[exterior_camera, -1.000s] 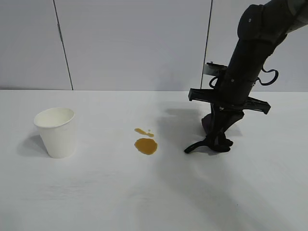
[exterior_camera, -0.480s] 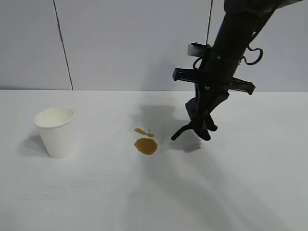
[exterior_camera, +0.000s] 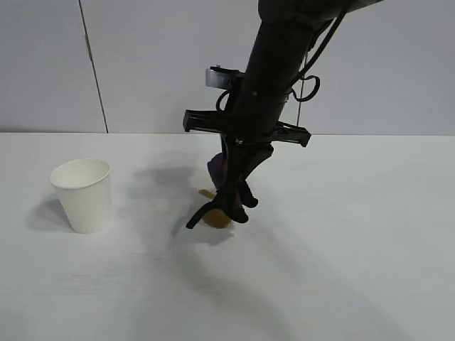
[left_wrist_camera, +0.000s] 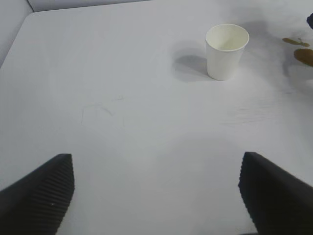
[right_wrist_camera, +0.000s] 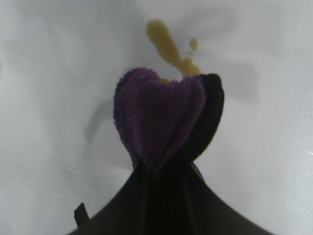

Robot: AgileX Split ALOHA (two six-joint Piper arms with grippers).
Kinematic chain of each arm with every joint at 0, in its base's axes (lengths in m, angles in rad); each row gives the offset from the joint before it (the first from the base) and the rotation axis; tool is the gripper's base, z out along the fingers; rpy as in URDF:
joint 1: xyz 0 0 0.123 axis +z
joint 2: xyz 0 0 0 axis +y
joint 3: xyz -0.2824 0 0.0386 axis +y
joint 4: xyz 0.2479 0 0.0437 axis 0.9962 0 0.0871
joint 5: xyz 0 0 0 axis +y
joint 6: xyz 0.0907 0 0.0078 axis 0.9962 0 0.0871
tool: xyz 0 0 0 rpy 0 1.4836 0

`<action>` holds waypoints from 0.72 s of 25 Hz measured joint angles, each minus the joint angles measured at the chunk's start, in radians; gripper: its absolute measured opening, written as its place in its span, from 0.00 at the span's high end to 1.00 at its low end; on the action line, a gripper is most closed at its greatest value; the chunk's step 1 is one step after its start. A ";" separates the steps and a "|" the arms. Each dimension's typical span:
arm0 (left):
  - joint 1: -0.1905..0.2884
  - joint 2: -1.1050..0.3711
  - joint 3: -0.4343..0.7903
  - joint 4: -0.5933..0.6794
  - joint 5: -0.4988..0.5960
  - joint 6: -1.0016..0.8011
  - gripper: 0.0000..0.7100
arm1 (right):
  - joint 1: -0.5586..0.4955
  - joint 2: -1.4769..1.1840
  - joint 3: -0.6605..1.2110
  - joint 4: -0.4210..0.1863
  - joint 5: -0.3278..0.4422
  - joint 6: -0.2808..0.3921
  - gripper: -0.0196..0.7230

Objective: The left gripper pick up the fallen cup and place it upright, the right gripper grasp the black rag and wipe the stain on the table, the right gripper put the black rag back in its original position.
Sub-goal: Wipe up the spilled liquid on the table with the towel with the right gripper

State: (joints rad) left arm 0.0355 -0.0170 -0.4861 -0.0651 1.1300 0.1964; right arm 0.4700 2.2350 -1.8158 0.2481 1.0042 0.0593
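Note:
The white paper cup stands upright on the table at the left; the left wrist view shows the cup far ahead of my open left gripper, which holds nothing. My right gripper hangs over the amber stain, shut on the black rag. The rag's loop tail dangles to the left, just above the table. In the right wrist view the rag shows purple and black and covers most of the stain; only its streak shows.
A grey panelled wall rises behind the table. Open tabletop lies to the right of the right arm and in front of the cup. The table's far corner shows in the left wrist view.
My right arm has swung left with the rag, from the right side of the table to right over the stain. The cup and the left gripper have not moved.

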 joint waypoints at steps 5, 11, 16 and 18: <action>0.000 0.000 0.000 0.000 0.000 0.000 0.07 | 0.024 0.000 0.000 0.037 -0.057 0.000 0.87; 0.000 0.000 0.000 0.000 0.000 0.000 0.07 | 0.035 0.037 -0.001 0.045 -0.085 0.009 0.87; 0.000 0.000 0.000 0.000 0.000 0.000 0.07 | 0.035 0.082 -0.001 0.040 -0.088 0.019 0.87; 0.000 0.000 0.000 0.000 0.000 0.000 0.07 | 0.035 0.086 -0.001 0.035 -0.087 0.020 0.87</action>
State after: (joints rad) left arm 0.0355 -0.0170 -0.4861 -0.0651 1.1300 0.1964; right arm 0.5048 2.3212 -1.8165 0.2831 0.9176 0.0794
